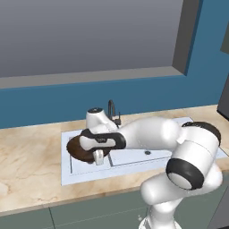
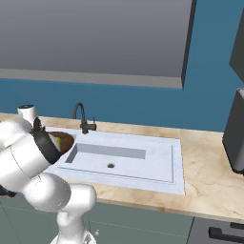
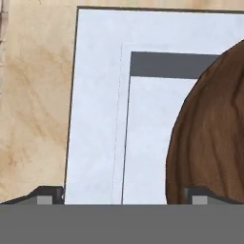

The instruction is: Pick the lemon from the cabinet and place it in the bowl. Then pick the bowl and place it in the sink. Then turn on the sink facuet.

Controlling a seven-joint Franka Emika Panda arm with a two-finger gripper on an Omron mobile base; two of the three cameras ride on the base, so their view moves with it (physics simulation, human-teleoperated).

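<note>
- One bowl (image 1: 78, 151), dark brown wood, sits at the sink's (image 1: 134, 167) left end, directly under the claw (image 3: 122, 195); in the hand view its rim passes just inside one dark fingertip (image 3: 196, 195), while the other tip lies well off over pale sink.
- One lemon (image 2: 57, 141), seen in the right base view as a small yellow patch inside the bowl; it is mostly hidden by the arm, so its exact spot is hard to tell.
- One sink, one black sink facuet (image 1: 112, 112) beyond the claw at the basin's back rim.
- The claw's fingers stand wide apart, clamped on nothing.
- Edges: the bowl overlaps the sink's stepped left rim; marble desk (image 1: 31, 156) lies just past that rim, bare on the side away from the basin. The basin floor around the drain (image 1: 147, 153), to the claw's right, is open.
- Pose: the arm reaches forward and left from the base, elbow bent, forearm level, hand pointing down over the bowl.
</note>
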